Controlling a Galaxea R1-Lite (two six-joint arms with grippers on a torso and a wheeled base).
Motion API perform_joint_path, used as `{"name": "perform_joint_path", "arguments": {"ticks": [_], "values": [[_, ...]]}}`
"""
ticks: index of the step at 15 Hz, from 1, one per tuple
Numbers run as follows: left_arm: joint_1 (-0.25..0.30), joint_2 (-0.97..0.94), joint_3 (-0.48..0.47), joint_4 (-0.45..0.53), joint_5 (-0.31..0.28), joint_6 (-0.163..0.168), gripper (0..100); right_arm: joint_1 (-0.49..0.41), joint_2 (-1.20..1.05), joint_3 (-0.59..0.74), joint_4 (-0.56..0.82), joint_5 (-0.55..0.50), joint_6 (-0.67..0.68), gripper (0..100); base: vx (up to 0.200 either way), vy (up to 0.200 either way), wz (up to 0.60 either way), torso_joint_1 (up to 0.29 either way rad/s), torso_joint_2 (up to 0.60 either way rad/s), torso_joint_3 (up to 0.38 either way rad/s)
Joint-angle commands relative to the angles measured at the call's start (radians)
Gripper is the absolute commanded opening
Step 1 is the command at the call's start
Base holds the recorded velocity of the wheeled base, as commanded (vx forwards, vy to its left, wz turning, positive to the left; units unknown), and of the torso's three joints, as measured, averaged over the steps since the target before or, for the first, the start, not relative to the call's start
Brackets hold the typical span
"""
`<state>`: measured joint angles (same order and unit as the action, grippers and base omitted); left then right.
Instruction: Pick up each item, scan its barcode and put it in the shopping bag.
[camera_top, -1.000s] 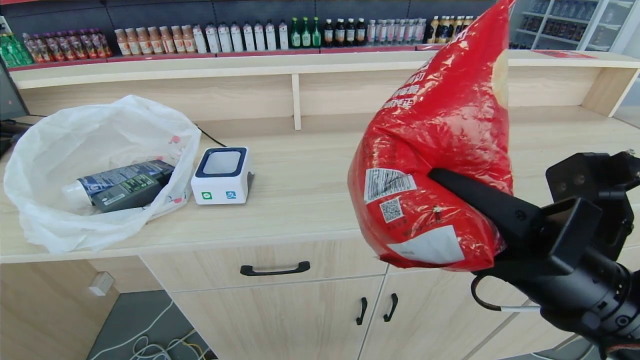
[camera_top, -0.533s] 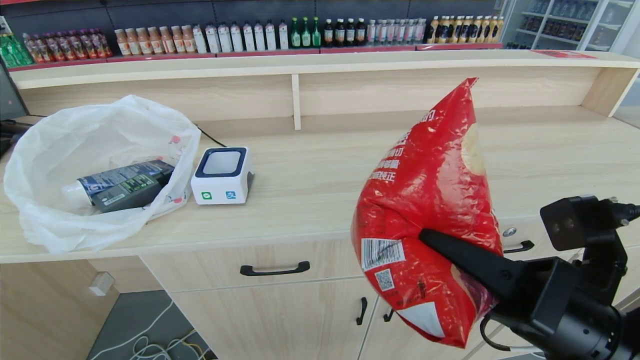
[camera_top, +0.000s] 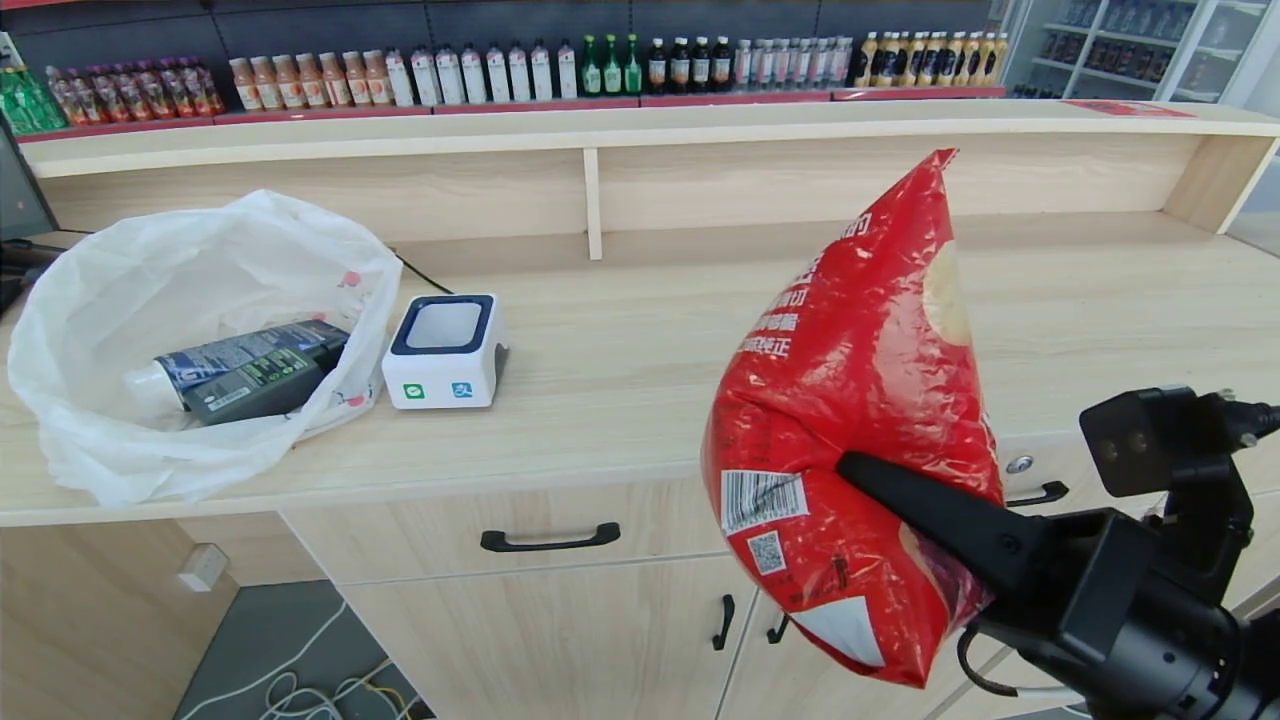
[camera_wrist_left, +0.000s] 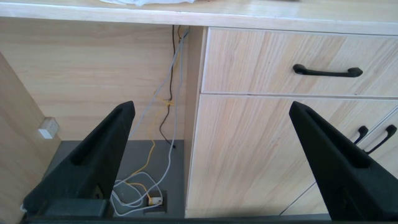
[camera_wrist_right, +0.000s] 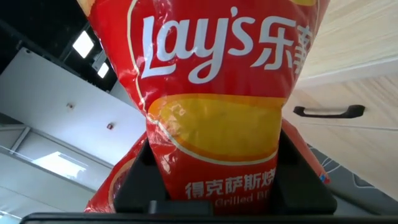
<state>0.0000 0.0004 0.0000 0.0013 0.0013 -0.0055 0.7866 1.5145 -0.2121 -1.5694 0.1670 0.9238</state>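
While the right hand (camera_top: 900, 500) sits out in front of the table (camera_top: 620, 380) edge, higher than the table top, it is clamped narrow on the lower part of a red chip bag (camera_top: 860, 380). One black finger (camera_top: 930, 505) presses across the near face; the other is hidden behind the bag. From the wrist, the right hand (camera_wrist_right: 217, 186) has a finger on either side of the chip bag (camera_wrist_right: 217, 81), and the foil bulges between them. The chip bag stands up out of the hand, its top corner leaning away over the table, clear of the surface. A barcode label (camera_top: 763, 500) shows on the crinkled face just beside the near finger. The scanner (camera_top: 445, 348) stands on the table well to the left of this hand. Farther left is the white shopping bag (camera_top: 90, 300), touching the scanner's side, mouth open, with a dark bottle (camera_top: 240, 368) lying inside. The left hand (camera_wrist_left: 211, 109) hangs before the cupboard front, about level with the table top, fingers spread wide, holding nothing.
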Motion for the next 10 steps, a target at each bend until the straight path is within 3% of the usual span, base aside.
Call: {"name": "perform_joint_path", "arguments": {"ticks": [1, 10], "values": [[0.0, 0.0, 0.0, 0.0, 0.0, -0.001, 100, 0.0, 0.0, -0.023, -0.001, 0.0, 0.003, 0, 0.0, 0.0, 0.0, 0.0, 0.0, 0.0], [0.0, 0.0, 0.0, 0.0, 0.0, -0.001, 100, 0.0, -0.013, -0.102, -0.001, 0.002, 0.001, 0, 0.0, 0.0, 0.0, 0.0, 0.0, 0.0]]}}
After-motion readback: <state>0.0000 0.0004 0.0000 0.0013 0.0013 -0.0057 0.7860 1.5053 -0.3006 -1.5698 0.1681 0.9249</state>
